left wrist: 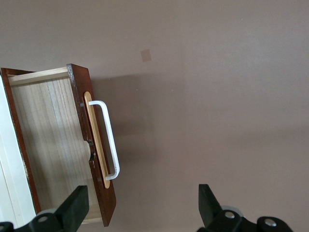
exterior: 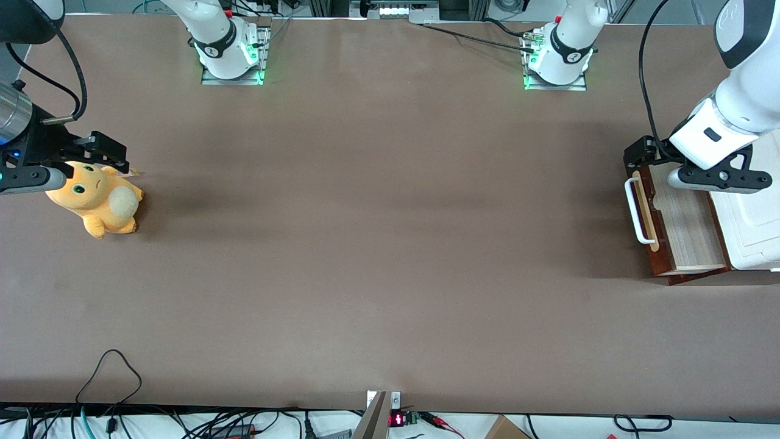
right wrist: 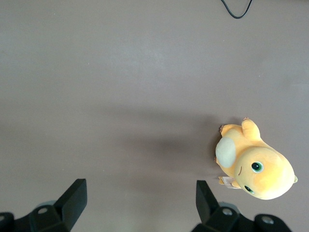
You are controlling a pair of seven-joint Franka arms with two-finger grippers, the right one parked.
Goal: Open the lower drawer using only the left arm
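Note:
The lower drawer [exterior: 685,228] stands pulled out from the white box-like cabinet [exterior: 755,225] at the working arm's end of the table, its pale plywood inside [left wrist: 48,140] showing. Its dark red-brown front [left wrist: 86,121] carries a white bar handle [exterior: 634,210] on a pale wood strip; the handle also shows in the left wrist view [left wrist: 110,140]. My left arm's gripper [exterior: 643,155] hangs above the end of the drawer front farther from the front camera. It is open and empty [left wrist: 140,212], one finger [left wrist: 75,208] over the drawer's inside, the other [left wrist: 207,205] over the bare table, touching nothing.
An orange plush toy [exterior: 97,201] lies toward the parked arm's end of the table and shows in the right wrist view [right wrist: 256,169]. A black cable loop [exterior: 109,366] lies near the table's front edge. Two arm bases [exterior: 228,52] [exterior: 557,58] stand farthest from the front camera.

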